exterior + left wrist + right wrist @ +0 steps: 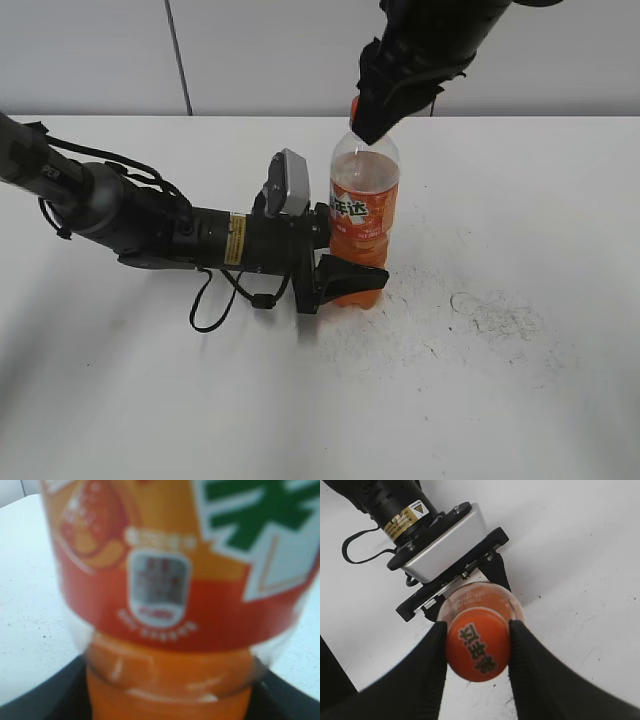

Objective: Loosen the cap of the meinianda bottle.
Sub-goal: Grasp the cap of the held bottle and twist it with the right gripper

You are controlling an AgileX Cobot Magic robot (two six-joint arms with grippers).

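The meinianda bottle (364,215) stands upright on the white table, orange drink inside and an orange label with dark green characters. My left gripper (345,270) is shut on the bottle's lower body; in the left wrist view the bottle (170,630) fills the frame between the dark fingers. My right gripper (362,115) comes down from above and is shut on the orange cap (478,643), one black finger on each side of it. The cap's top shows dark print. In the exterior view the cap is mostly hidden by the right gripper.
The white table (520,380) has grey scuff marks right of the bottle. My left arm (130,215) lies low across the left of the table with a loose black cable (215,300). A grey wall is behind.
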